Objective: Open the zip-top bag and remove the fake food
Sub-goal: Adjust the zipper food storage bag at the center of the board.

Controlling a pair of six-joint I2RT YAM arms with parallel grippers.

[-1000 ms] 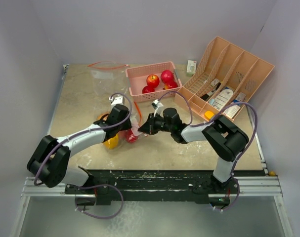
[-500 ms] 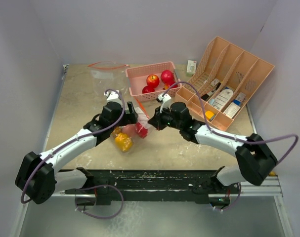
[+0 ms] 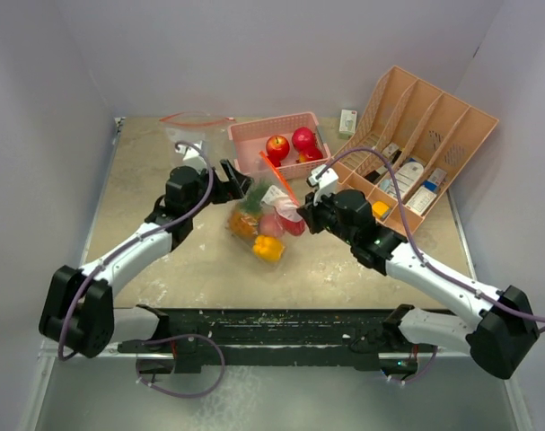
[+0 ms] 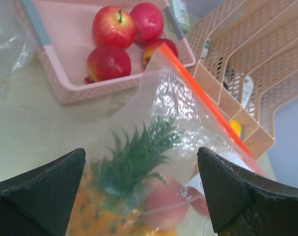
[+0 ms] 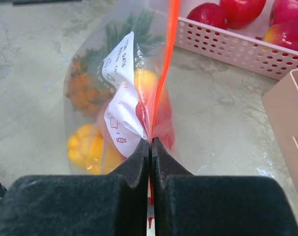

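Orange zip strip (image 5: 161,83) of the zip-top bag (image 3: 259,224) pinched flat in my right gripper (image 5: 150,143) | bag sits between both arms, near the pink basket (image 3: 247,144) | my left gripper (image 4: 141,157) spread wide at its other side, holding nothing | film likely thin, limp, slippery; fake food (image 3: 268,249) light, lumpy | best hold: the seal's opposite lip.

Crinkly clear plastic zip-top bag (image 4: 188,113), glossy plastic fake food (image 3: 268,248), matt perforated plastic basket (image 4: 75,91).

Left arm (image 3: 133,247) reaches forward, left gripper (image 3: 234,180) fingers spread wide. Right arm (image 3: 425,274) stretches forward and left, right gripper (image 3: 301,214) pinched tight.
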